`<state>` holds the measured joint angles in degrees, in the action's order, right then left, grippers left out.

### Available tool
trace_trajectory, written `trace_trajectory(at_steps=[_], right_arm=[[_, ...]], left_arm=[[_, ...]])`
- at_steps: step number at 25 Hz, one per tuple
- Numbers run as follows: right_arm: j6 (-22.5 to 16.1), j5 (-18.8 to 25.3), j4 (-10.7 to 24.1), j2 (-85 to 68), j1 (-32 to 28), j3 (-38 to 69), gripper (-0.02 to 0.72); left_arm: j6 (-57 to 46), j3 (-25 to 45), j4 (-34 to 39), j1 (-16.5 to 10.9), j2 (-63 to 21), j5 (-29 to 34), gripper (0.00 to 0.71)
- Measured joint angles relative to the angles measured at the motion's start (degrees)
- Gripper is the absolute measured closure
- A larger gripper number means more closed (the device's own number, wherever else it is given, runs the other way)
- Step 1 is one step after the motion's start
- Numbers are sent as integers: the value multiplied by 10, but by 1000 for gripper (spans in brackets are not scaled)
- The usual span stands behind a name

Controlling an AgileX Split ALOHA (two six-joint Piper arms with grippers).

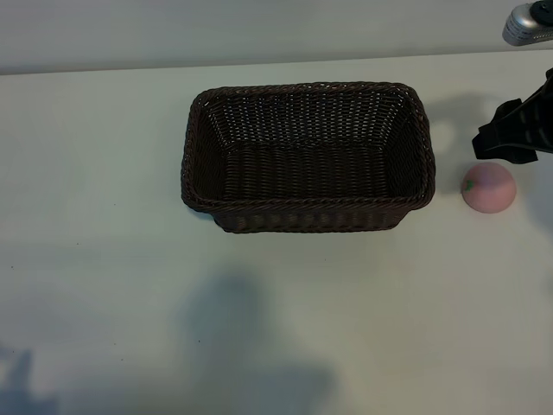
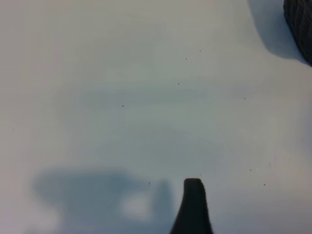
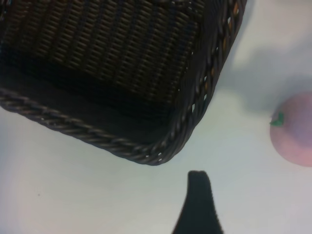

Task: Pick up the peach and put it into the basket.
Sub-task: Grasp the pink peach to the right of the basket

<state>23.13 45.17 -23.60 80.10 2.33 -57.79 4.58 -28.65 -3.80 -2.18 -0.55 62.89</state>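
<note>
- Black and blunt, one fingertip (image 3: 197, 195) of our right tool rose closest to the lens in the right wrist view, with pale desk (image 1: 104, 259) beyond it.
- We saw the right tool (image 1: 511, 138) at the exterior view's right edge, poised just above and behind the small round pale-pink peach (image 1: 489, 187); its jaws stood wide apart and held nothing.
- That peach, with a tiny green mark on one side, sat on the desk just beside the right end of the large rectangular dark-brown woven wicker basket (image 1: 307, 207), not touching it.
- We found the basket empty, its braided rim upright, in the middle of the desk.
- Our left tool showed only as one dark fingertip (image 2: 193, 204) in the left wrist view, over bare desk, with a corner of the basket far off; by our reading it was open and carried nothing.
- We judged the step in hand to be the approach: the peach had not been gripped.
- To do it well, we reckoned the right tool should come down with one finger on each side of the fruit, centred on its widest part, since a round smooth ball would likely roll if nudged off-centre.
- We thought a gentle, even closing best, then a lift high enough to clear the rim.
- We also judged that the nearby basket wall left little room on that side.
</note>
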Motion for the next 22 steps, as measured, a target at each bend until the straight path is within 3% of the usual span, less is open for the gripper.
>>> trace_trajectory(at_steps=[9,13,17,22], right_arm=[[1,-2,16,0,0,0,157],[-12,-26,82,7,0,0,157],[-64,-73,150,47,0,0,157],[-98,-125,177,120,0,0,157]], left_arm=[[0,0,0,0,0,-2,118],[0,0,0,0,0,-2,118],[0,0,0,0,0,-2,118],[0,0,0,0,0,-2,118]])
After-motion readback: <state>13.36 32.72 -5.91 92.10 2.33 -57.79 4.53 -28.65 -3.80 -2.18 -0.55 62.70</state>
